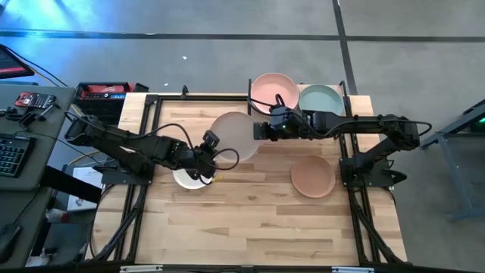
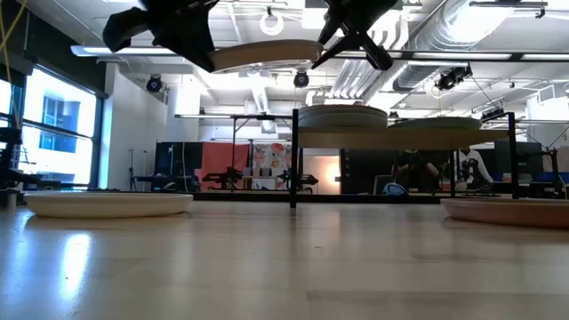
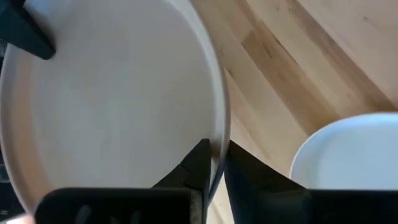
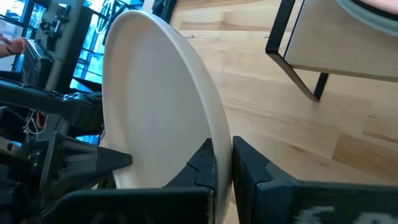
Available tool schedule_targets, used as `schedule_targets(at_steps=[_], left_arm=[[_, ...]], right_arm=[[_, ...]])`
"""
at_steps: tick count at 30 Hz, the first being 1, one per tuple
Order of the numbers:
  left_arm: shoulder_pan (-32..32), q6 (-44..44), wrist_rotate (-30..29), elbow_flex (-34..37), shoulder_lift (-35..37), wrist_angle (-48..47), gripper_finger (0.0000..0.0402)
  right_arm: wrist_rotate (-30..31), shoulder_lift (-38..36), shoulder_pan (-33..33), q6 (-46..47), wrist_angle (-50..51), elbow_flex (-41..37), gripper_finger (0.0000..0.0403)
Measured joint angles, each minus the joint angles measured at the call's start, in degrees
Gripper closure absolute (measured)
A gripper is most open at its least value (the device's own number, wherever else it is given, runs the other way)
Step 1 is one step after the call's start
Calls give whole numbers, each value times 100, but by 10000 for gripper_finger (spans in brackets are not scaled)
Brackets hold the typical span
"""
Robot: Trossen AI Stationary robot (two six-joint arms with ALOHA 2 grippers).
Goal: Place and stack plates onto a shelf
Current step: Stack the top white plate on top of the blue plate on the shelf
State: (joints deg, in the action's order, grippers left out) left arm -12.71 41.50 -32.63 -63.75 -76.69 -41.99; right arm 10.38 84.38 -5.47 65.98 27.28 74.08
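A cream plate (image 3: 118,99), nearest the lens in both wrist views, was held in the air between two arms, the left gripper (image 3: 214,165) clenched on one edge and the right gripper (image 4: 222,163) pinching the opposite rim. Seen from above, the plate (image 1: 233,137) hung over the desk (image 1: 250,220) just in front of the shelf (image 1: 345,95), where a salmon pink plate (image 1: 273,88) and a pale grey-green plate (image 1: 322,97) already sat side by side. A white plate (image 1: 186,180) lay under the left arm and another pink plate (image 1: 312,176) near the right arm (both waiting their turn). The step appeared to be a handover: it would go best if one set of fingers let go only once the other's hold was firm, the plate kept level, then carried high enough to clear the black posts before being lowered onto a stack.
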Motion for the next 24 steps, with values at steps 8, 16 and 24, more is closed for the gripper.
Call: schedule_targets(at_steps=[8, 16, 24], left_arm=[[0, -402, 38, 0, -2, 10, 311], [-215, -1455, -650, -2, -1, 69, 280], [-364, -2015, -1127, -3, 9, 515, 284]], right_arm=[[-14, 0, -16, 2, -6, 0, 402], [-77, -135, -133, -11, 336, 11, 403], [-236, -334, -369, -205, 746, 11, 403]])
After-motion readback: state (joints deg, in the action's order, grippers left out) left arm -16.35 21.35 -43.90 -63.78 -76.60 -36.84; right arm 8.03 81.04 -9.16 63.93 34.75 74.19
